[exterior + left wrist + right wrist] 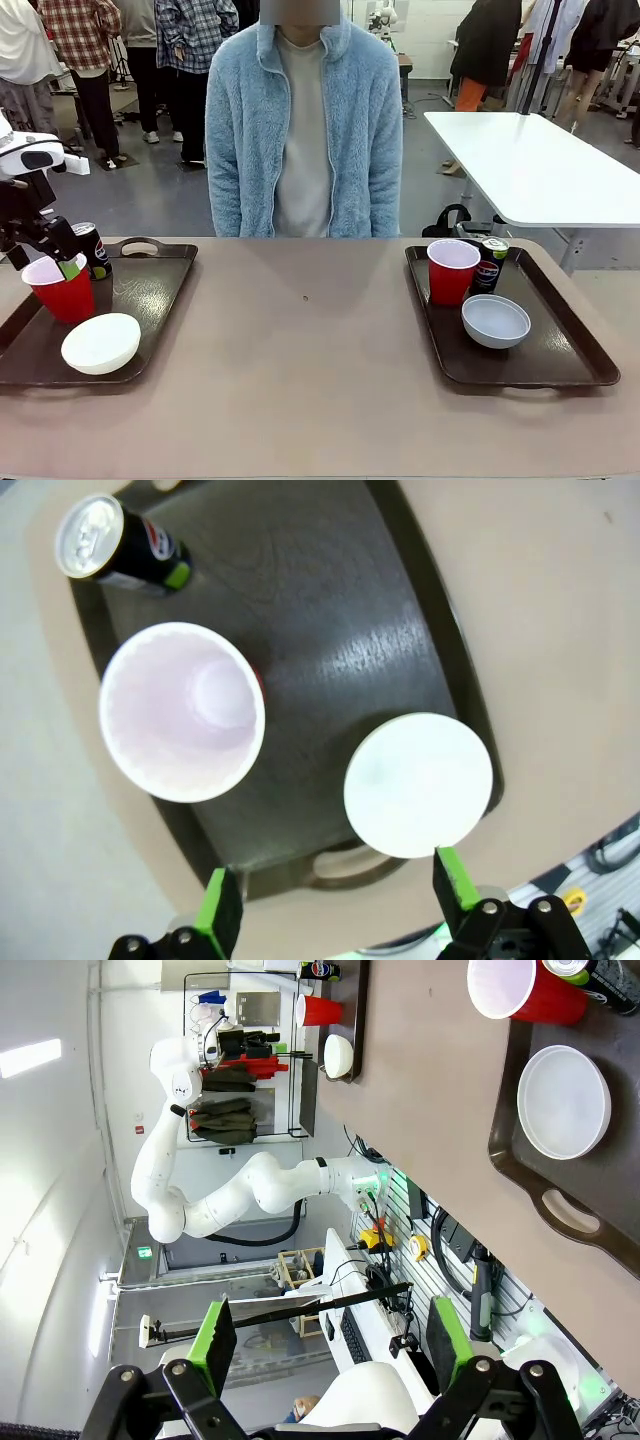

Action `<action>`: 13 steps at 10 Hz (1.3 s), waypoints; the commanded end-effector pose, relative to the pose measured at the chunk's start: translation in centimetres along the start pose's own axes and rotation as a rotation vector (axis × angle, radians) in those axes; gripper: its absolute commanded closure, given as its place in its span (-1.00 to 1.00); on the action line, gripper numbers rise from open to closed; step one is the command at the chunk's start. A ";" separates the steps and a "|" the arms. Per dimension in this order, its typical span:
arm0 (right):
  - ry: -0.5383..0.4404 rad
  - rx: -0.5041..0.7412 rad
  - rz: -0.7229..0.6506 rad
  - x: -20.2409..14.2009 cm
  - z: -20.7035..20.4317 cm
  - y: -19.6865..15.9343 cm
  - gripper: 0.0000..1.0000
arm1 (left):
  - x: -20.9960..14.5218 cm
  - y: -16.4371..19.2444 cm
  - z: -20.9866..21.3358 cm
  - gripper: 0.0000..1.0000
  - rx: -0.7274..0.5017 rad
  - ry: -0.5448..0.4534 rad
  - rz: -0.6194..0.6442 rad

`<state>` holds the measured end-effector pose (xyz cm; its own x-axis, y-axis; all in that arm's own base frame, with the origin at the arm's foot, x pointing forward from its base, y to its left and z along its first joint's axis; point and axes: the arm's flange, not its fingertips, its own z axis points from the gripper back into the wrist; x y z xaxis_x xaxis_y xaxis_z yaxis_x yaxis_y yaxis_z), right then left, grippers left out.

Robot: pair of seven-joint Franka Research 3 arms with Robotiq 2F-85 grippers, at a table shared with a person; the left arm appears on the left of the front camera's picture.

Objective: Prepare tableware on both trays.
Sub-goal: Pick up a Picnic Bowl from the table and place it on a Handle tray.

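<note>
Above the left tray (400,600), the left claw (335,900) gapes wide, its cup (185,710) hollow front-hidden.

A person in a fluffy light blue zip jacket (305,130) over a pale shirt stands at the far edge of the beige table (310,340). Behind to the right is a white table (535,165), with a black bag (452,222) on the grey floor beside it. Several other people stand farther back.

Bare table (310,340) between the trays (150,290); cup (62,290), can (93,250), bowl (101,343) crowding the left one.
</note>
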<state>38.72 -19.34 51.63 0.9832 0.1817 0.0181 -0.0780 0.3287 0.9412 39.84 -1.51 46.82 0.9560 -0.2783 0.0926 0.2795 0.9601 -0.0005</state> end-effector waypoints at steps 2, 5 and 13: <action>-0.004 0.000 -0.004 0.0 -0.1 0.1 -1.00 | 1.1 4.5 3.9 -1.00 -0.373 -0.122 0.094; -0.004 0.000 -0.004 0.0 -0.1 0.1 -1.00 | 0.6 12.8 5.4 -1.00 -0.678 -0.296 0.268; -0.004 0.000 -0.004 0.0 -0.1 0.1 -1.00 | -5.3 26.0 -1.2 -1.00 -0.902 -0.197 0.264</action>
<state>38.71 -19.35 51.62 0.9833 0.1813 0.0178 -0.0777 0.3289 0.9412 41.31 24.17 44.44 0.9892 0.0617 0.1331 0.0722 0.5850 -0.8078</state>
